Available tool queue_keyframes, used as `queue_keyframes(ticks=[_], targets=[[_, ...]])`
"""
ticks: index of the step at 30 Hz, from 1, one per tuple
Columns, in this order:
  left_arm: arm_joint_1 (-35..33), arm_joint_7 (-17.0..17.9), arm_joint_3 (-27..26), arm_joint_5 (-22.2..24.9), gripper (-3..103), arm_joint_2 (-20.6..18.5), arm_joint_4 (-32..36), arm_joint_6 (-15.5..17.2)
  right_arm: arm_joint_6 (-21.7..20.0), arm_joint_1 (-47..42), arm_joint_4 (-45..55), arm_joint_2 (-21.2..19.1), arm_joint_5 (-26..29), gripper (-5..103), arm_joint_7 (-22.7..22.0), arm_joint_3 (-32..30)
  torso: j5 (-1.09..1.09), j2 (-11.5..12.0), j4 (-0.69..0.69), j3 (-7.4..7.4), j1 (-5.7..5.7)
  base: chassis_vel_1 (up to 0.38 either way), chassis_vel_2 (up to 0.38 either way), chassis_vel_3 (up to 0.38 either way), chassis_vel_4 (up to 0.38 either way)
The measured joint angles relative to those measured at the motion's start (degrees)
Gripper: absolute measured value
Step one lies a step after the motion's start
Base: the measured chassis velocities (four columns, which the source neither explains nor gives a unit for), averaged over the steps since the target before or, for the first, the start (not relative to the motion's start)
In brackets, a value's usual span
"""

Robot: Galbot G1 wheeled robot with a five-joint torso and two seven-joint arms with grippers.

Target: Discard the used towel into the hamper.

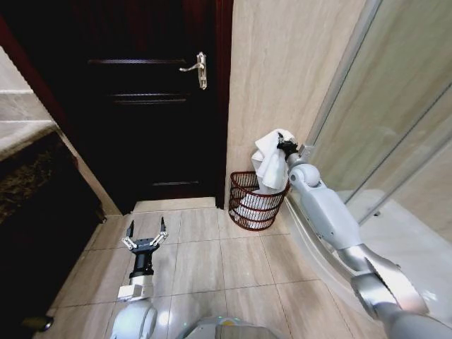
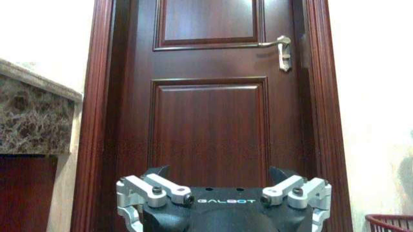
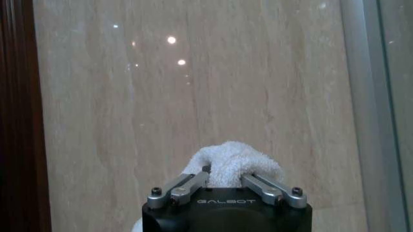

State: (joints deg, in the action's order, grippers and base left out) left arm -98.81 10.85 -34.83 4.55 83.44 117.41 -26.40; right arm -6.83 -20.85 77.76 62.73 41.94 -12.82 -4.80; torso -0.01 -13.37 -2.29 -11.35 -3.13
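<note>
Left gripper idling open, well apart from hamper; right gripper clamping white towel above hamper.

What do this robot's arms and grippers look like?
Both arms are smooth light-grey shells with rounded joints. The left gripper and right gripper have black bodies marked GALBOT in white, with silver metal linkages fastened by dark bolts and black fingertips.
</note>
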Motion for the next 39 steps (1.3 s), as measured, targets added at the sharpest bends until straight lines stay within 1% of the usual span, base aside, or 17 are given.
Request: queue_keyframes(ticks=[2,3,7,9,12,15,16,19,24,27,28,31,33,35,36,38,39], targets=[[-0.1,0.0,0.0,-0.3,100,0.2,-0.2,-0.4,0.1,-0.9,0.0,0.0,-0.1,5,0.1,0.0,0.01,0.9,0.00,0.68,0.19,0.000,0.000,0.000,0.000],[-0.1,0.0,0.0,-0.3,100,0.2,-0.2,-0.4,0.1,-0.9,0.0,0.0,-0.1,5,0.1,0.0,0.01,0.9,0.00,0.68,0.19,0.000,0.000,0.000,0.000],[0.0,0.2,-0.1,-0.3,100,0.1,0.0,-0.4,0.5,-1.0,-0.9,0.6,-0.5,5,0.7,0.0,0.00,2.1,-0.01,1.52,0.55,0.000,0.000,0.000,0.000],[0.0,0.3,-0.1,-0.3,100,0.1,0.1,-0.4,0.5,-0.9,-1.3,0.8,-0.6,5,0.8,0.0,0.02,2.4,-0.01,1.74,0.59,0.000,0.000,0.000,0.000],[0.1,0.3,-0.2,-0.2,100,0.0,0.2,-0.4,0.8,-0.4,-2.1,1.3,-0.9,5,1.1,0.1,0.00,2.9,-0.01,2.21,0.72,0.000,0.000,0.000,0.000],[0.1,0.4,-0.3,-0.1,100,0.2,0.1,-0.4,1.3,0.3,-3.5,2.0,-1.3,5,1.7,0.2,0.00,3.9,-0.01,3.00,0.88,0.000,0.000,0.000,0.000],[0.1,0.4,-0.3,-0.1,100,0.2,0.1,-0.4,1.3,0.3,-3.5,2.0,-1.3,5,1.7,0.2,0.00,3.9,-0.01,3.00,0.88,0.000,0.000,0.000,0.000],[0.2,0.5,-0.4,-0.1,100,0.5,-0.2,-0.5,2.5,1.0,-5.4,2.9,-2.2,5,2.0,0.2,0.00,4.7,-0.01,3.65,1.05,0.000,0.000,0.000,0.000],[0.3,0.5,-0.4,0.0,100,0.5,-0.5,-0.8,3.3,1.6,-6.9,3.7,-2.8,5,2.0,0.2,0.01,5.6,-0.01,4.29,1.26,0.000,0.000,0.000,0.000],[0.2,0.5,-0.5,0.1,100,0.5,-0.5,-1.0,4.3,2.5,-8.1,4.4,-3.1,5,2.0,0.2,0.00,6.5,0.00,5.08,1.38,0.000,0.000,0.000,0.000],[0.2,0.5,-0.5,0.1,100,0.5,-0.5,-1.0,4.3,2.5,-8.1,4.4,-3.1,5,2.0,0.2,0.00,6.5,0.00,5.08,1.38,0.000,0.000,0.000,0.000],[0.0,0.5,-0.8,0.2,100,0.4,-0.5,-1.4,6.1,3.5,-8.9,4.9,-3.4,5,1.9,0.1,0.01,7.4,-0.01,5.77,1.60,0.000,0.000,0.000,0.000],[0.0,0.5,-0.9,0.2,100,0.4,-0.5,-1.4,6.3,3.7,-8.9,5.0,-3.5,5,1.9,0.0,0.00,7.7,-0.01,6.00,1.64,0.000,0.000,0.000,0.000],[0.1,0.5,-0.9,0.3,100,0.4,-0.6,-1.8,6.4,3.8,-9.1,5.0,-3.8,5,2.1,0.0,-0.01,8.3,-0.01,6.61,1.70,0.000,0.000,0.000,0.000],[0.1,0.5,-0.9,0.3,100,0.4,-0.6,-1.8,6.4,3.8,-9.1,5.0,-3.8,5,2.1,0.0,-0.01,8.3,-0.01,6.61,1.70,0.000,0.000,0.000,0.000],[0.3,0.4,-0.6,0.6,100,0.4,-0.8,-2.6,6.7,3.7,-10.2,5.4,-4.3,5,2.6,0.0,0.01,8.8,0.00,7.14,1.70,0.000,0.000,0.000,0.000],[0.3,0.4,-0.6,0.6,100,0.4,-0.8,-2.6,6.7,3.7,-10.2,5.4,-4.3,5,2.6,0.0,0.01,8.8,0.00,7.14,1.70,0.000,0.000,0.000,0.000]])
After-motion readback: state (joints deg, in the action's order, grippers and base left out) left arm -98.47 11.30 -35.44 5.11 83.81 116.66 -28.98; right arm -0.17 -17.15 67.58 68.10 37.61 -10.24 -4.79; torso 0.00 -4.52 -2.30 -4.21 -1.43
